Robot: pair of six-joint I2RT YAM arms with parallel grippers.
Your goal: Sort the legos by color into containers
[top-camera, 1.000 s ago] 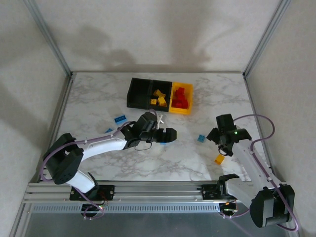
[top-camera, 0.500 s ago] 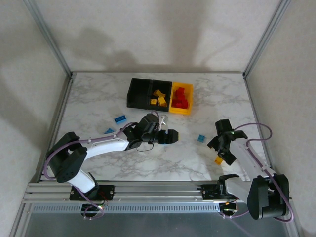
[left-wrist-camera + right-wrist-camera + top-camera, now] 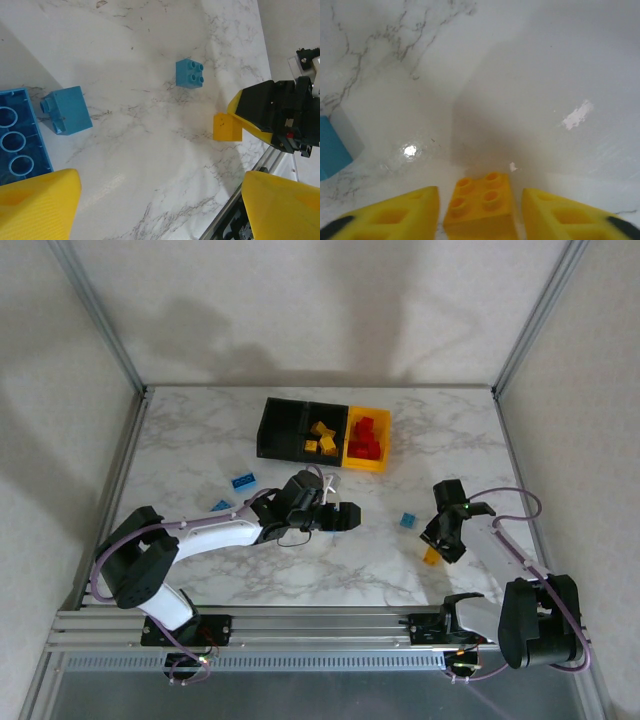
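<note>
- A white, grey-veined marble-look worktop (image 3: 200,430) forms the base of the booth.
- Plain off-white wall panels (image 3: 300,310) close it in behind and on both sides.
- Slanting silver aluminium posts (image 3: 95,310) mark the back corners.
- A ribbed aluminium rail (image 3: 320,625) runs along the near edge.
- Soft grey shadows (image 3: 220,335) lie across the back panel.
- Small bright glints (image 3: 410,150) shine off the worktop.

Blue and yellow bricks right, bins (image 3: 270,440) centre-back

White table (image 3: 190,430), grey marble veining; blue brick (image 3: 190,73); yellow brick (image 3: 480,202); red bricks (image 3: 366,437); yellow bin (image 3: 365,466); two black bins (image 3: 278,448); yellow fingers (image 3: 395,217)
</note>
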